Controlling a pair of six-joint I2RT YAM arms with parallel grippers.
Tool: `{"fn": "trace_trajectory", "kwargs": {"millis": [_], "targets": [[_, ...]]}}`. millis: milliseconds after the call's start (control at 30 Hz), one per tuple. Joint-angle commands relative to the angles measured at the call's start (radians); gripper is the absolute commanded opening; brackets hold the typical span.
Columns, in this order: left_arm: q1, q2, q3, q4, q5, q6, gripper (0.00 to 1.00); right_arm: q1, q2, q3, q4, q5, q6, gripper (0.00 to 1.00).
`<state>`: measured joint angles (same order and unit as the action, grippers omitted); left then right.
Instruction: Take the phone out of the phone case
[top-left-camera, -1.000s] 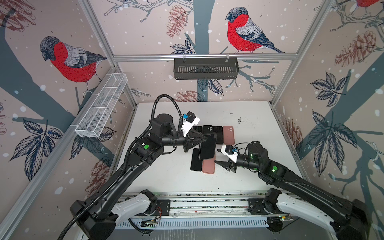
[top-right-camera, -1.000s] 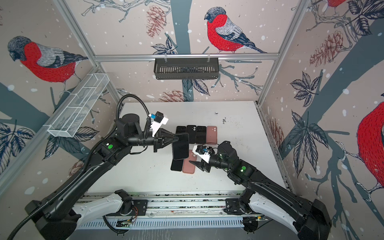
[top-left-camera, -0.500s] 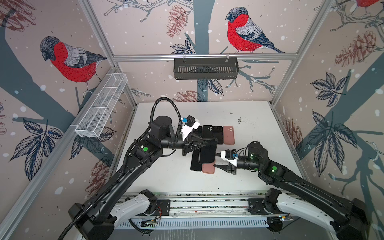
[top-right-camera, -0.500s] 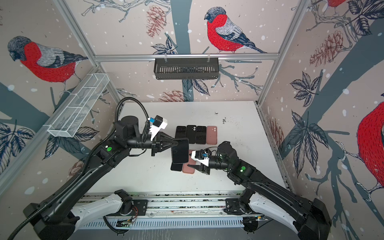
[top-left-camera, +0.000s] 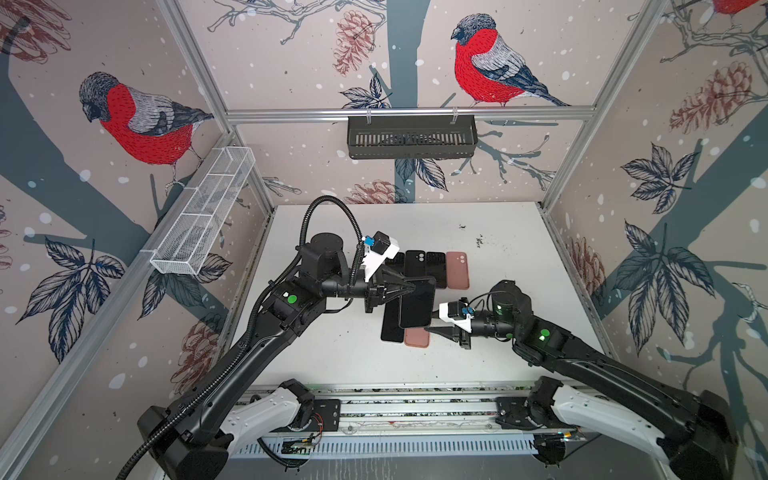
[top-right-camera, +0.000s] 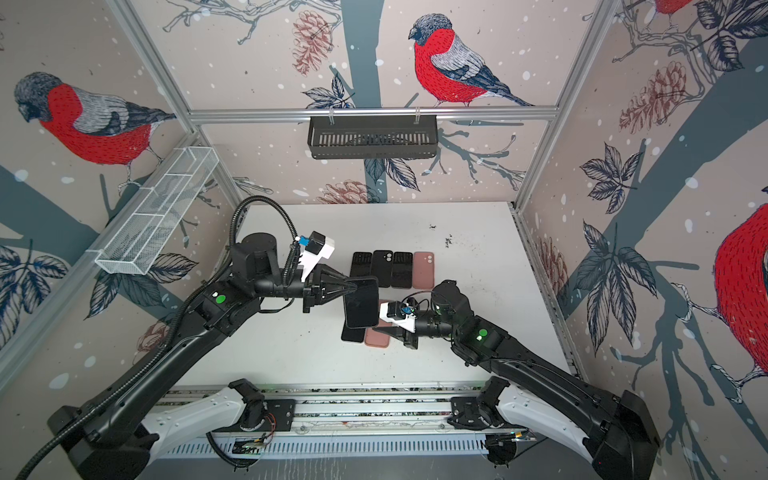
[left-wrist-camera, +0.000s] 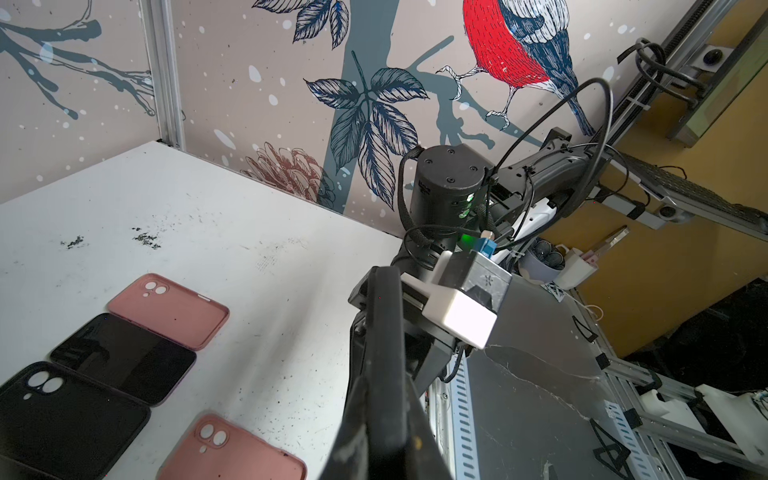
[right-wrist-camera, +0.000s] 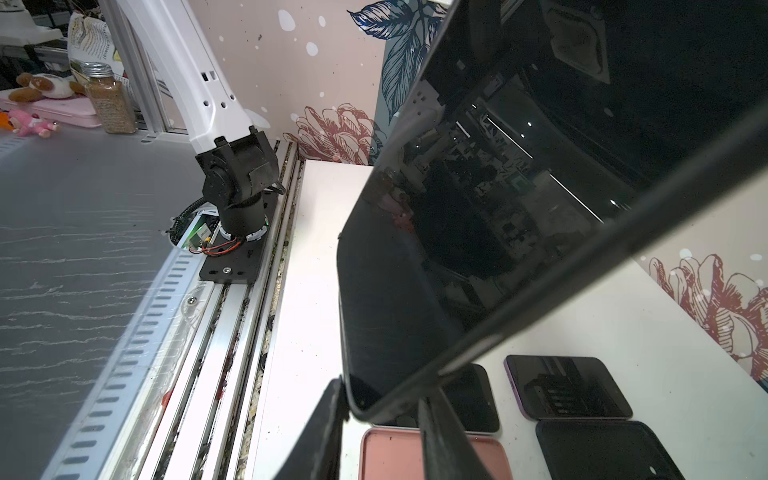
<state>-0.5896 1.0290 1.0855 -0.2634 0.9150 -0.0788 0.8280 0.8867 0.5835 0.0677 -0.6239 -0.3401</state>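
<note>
White table (top-left-camera: 332, 353), left claw (top-left-camera: 409, 286) clamping raised phone (top-left-camera: 417, 305); right claw (top-left-camera: 430, 325) astride it, grip unclear.

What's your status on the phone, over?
Left gripper shut on cased phone, held above table. Right gripper straddling its near corner, grip unconfirmed. Phone not yet out. Pink case lies below, not blocking.

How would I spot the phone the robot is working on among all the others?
Look at the middle of the white table, just in front of the far row of phones and cases. The black phone is the only one off the surface, pinched at one end by the left gripper.
</note>
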Motion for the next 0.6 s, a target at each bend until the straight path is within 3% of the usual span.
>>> {"fn": "trace_trajectory", "kwargs": {"millis": [0, 167, 367, 567], "targets": [[0.002, -0.007, -0.004, 0.081, 0.038, -0.013, 0.00, 0.000, 0.001, 0.007, 0.031, -0.014, -0.006, 0.28], [0.001, -0.005, -0.008, 0.089, 0.039, -0.018, 0.00, 0.000, 0.002, 0.010, 0.031, -0.033, -0.014, 0.22], [0.001, 0.000, -0.012, 0.100, 0.046, -0.028, 0.00, 0.000, -0.001, 0.008, 0.029, -0.040, -0.030, 0.07], [0.001, -0.001, -0.035, 0.149, 0.058, -0.058, 0.00, -0.010, -0.011, 0.001, 0.053, -0.050, -0.048, 0.04]]}}
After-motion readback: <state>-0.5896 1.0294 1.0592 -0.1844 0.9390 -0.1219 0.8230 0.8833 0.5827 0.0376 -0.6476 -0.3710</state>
